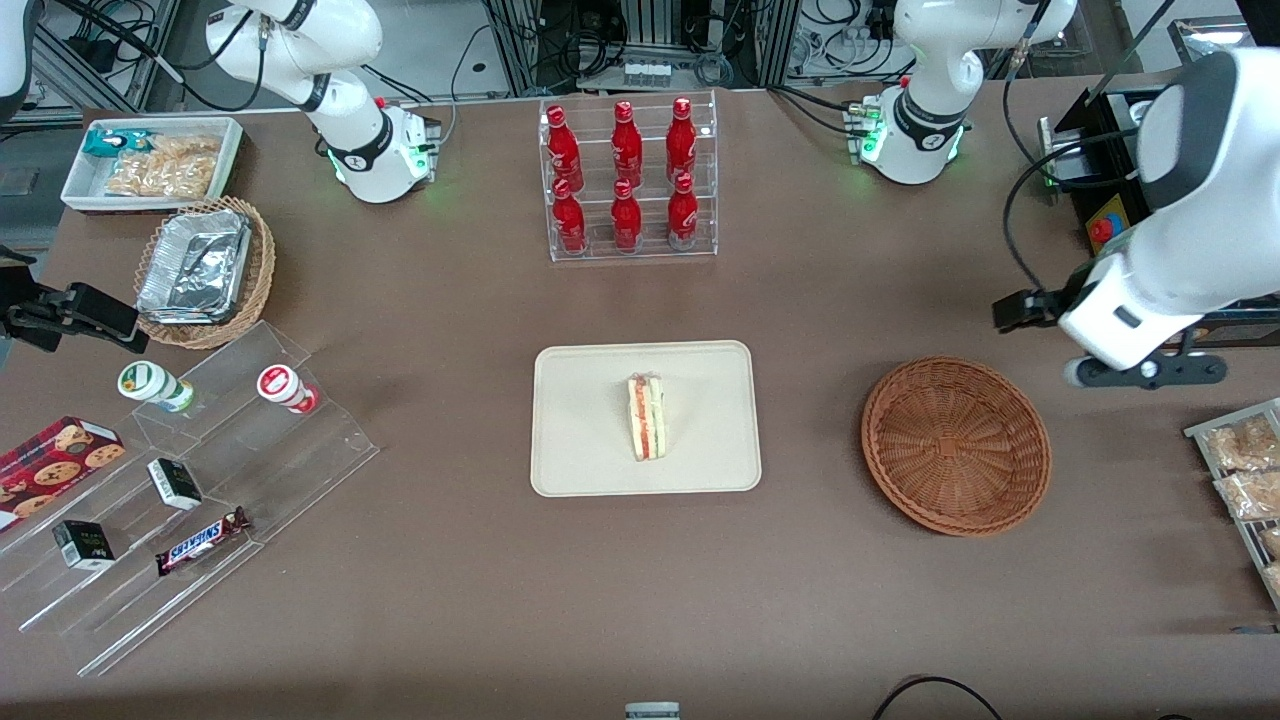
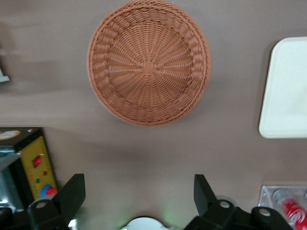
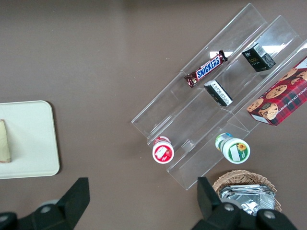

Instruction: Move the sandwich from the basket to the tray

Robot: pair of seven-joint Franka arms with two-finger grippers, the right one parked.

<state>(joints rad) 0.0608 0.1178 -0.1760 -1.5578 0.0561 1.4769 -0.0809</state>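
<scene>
The wrapped triangular sandwich (image 1: 647,416) lies on the cream tray (image 1: 580,420) at the table's middle. Its edge also shows in the right wrist view (image 3: 4,141) on the tray (image 3: 29,139). The round reddish-brown basket (image 1: 955,445) stands empty beside the tray, toward the working arm's end. My left gripper (image 1: 1020,310) hangs above the table, a little farther from the front camera than the basket. It is open and empty. In the left wrist view the fingers (image 2: 72,191) stand wide apart around my gripper (image 2: 139,191), with the empty basket (image 2: 148,62) and a tray corner (image 2: 285,91) below.
A clear rack of red bottles (image 1: 627,175) stands farther back than the tray. A stepped acrylic shelf with snacks (image 1: 190,480), a tan basket of foil trays (image 1: 205,270) and a white bin (image 1: 150,160) lie toward the parked arm's end. Bagged snacks (image 1: 1245,480) and a control box (image 1: 1105,225) are near my arm.
</scene>
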